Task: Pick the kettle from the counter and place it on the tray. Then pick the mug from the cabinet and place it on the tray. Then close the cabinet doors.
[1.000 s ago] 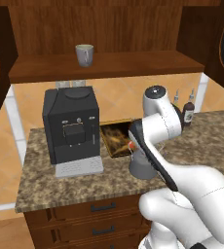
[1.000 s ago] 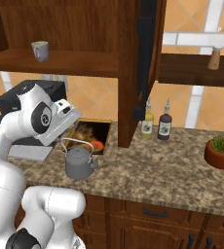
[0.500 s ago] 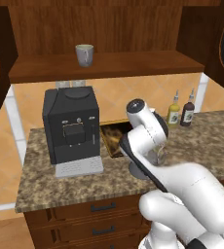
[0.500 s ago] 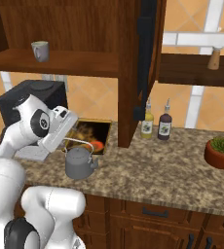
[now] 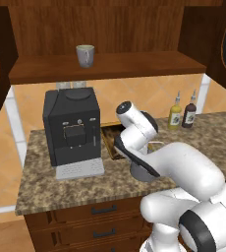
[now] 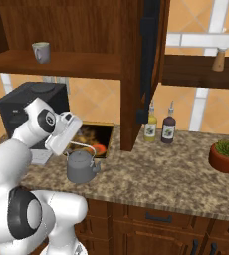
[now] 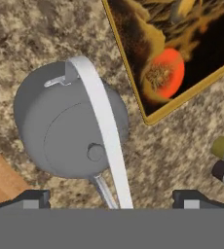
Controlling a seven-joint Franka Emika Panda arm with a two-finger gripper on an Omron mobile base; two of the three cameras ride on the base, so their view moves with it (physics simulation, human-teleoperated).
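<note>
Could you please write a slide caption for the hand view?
Open tool poised above the grey kettle on the granite counter, beside the gold-rimmed tray.

Coffee machine (image 5: 73, 125): black, stood upright at the left of the bench.
Yellow bottle (image 6: 150, 127): just beside the dark bottle (image 6: 168, 128), both near the back wall.
Potted plant (image 6: 227, 155): far right, well apart.

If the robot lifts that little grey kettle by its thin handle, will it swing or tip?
Probably some swing: the kettle would hang from a thin arched handle, which may pivot. It looks squat and wide-bottomed on the counter, so a push would likely slide it, not tip it. The smooth metal could slip between the open gripper fingers.
</note>
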